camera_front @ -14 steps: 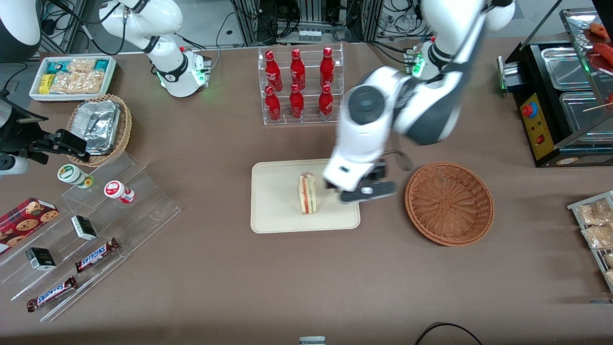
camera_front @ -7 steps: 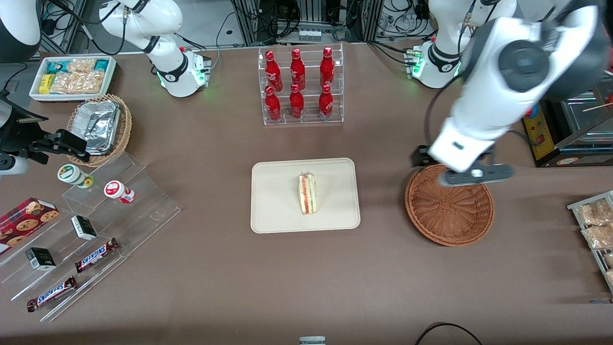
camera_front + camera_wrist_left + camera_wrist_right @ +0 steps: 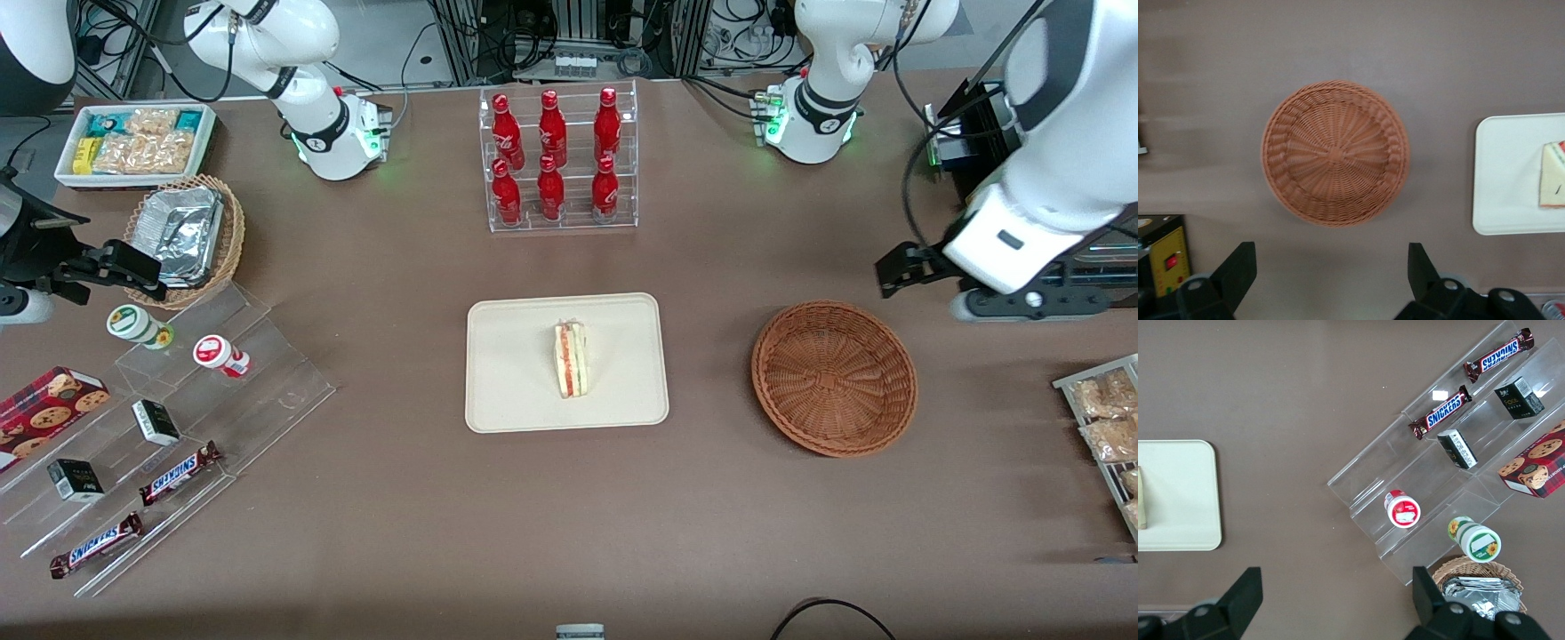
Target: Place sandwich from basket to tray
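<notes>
Tool (image 3: 1328, 277) fingers spread wide, holding nothing, raised above table near basket (image 3: 834, 378); sandwich (image 3: 571, 359) on tray (image 3: 507, 391).

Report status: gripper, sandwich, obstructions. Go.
Gripper open, empty, high above table at working arm's end. Sandwich on tray, standing on edge. Basket empty. Nothing in the way.

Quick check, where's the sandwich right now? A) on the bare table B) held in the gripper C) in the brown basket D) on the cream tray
D: the sandwich stands on the tray; the basket is empty and the open gripper hangs above the table beside it, holding nothing.
</notes>
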